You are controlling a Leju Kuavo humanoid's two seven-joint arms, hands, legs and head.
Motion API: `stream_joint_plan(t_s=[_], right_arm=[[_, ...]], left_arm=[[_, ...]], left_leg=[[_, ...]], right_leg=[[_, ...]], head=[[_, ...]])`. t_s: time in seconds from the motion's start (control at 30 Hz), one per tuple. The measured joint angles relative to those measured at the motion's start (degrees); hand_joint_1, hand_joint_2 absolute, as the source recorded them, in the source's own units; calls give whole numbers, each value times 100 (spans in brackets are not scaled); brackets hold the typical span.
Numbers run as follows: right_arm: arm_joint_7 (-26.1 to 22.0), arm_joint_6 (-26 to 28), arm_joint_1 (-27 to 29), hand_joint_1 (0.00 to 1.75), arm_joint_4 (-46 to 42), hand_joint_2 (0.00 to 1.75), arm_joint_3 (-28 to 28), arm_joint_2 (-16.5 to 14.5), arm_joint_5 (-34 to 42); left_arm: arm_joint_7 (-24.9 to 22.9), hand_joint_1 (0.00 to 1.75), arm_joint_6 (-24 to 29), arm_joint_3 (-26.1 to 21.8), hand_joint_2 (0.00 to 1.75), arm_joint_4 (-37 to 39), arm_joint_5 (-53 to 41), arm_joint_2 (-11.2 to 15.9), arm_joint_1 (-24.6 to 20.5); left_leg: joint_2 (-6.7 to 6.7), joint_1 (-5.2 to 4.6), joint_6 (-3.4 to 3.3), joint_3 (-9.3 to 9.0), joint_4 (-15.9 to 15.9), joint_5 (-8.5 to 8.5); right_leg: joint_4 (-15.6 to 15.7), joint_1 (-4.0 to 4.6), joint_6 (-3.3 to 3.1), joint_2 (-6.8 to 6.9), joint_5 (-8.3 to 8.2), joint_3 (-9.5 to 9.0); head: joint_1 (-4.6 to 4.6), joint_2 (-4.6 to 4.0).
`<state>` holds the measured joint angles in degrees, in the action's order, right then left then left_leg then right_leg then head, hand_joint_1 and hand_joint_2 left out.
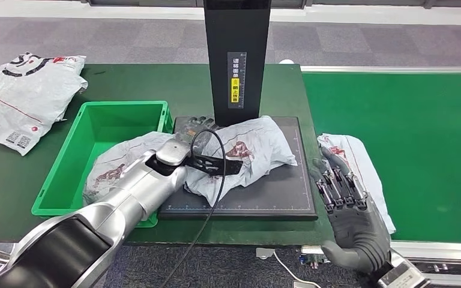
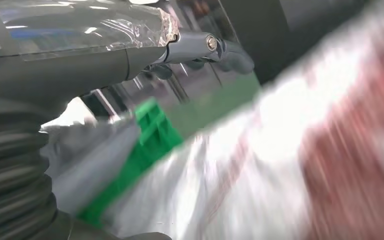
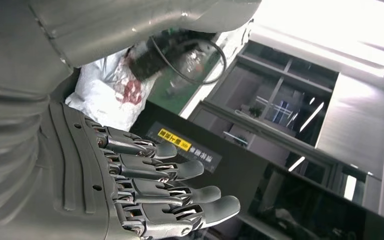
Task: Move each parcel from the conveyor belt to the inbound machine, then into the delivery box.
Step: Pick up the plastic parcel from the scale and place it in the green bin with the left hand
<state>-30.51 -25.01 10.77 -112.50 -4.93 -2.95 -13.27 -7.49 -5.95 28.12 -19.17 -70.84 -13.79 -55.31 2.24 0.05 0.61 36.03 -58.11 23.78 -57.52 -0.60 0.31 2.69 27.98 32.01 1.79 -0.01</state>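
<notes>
left hand [image 1: 195, 127] grips parcel [image 1: 249, 150] on scanner plate [image 1: 276, 192]; right hand [image 1: 345, 201] spread flat, holding nothing, by belt parcel [image 1: 360, 157]

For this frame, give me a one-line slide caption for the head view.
Left hand on a white parcel lying on the scanner platform; right hand open beside another parcel.
</notes>
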Motion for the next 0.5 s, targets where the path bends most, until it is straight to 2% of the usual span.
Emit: stream_joint_plan(t_s=[0.27,0.4,0.47,0.5], right_arm=[[29,-15,-17,0,6,175,114,-40,9],[34,-15,-19,0,8,175,116,-40,10],[55,-14,-48,0,33,175,122,-42,23],[77,1,-86,0,84,175,127,-44,53]], left_arm=[[328,0,-730,-244,175,170,265,-25,132],[350,0,-783,-252,175,173,283,-26,132],[488,0,-1090,-322,175,188,390,-33,135],[653,0,-1440,-409,175,204,508,-51,137]], left_leg=[[-1,0,1,1,1,1],[-1,0,2,1,1,2],[0,0,3,0,1,3],[-1,0,4,-2,1,3]], right_leg=[[0,2,-1,1,1,-1],[0,3,-1,1,1,-1],[0,3,-1,-1,1,-1],[0,3,0,0,2,-4]], head=[[0,-1],[0,-1],[0,0],[0,0]])
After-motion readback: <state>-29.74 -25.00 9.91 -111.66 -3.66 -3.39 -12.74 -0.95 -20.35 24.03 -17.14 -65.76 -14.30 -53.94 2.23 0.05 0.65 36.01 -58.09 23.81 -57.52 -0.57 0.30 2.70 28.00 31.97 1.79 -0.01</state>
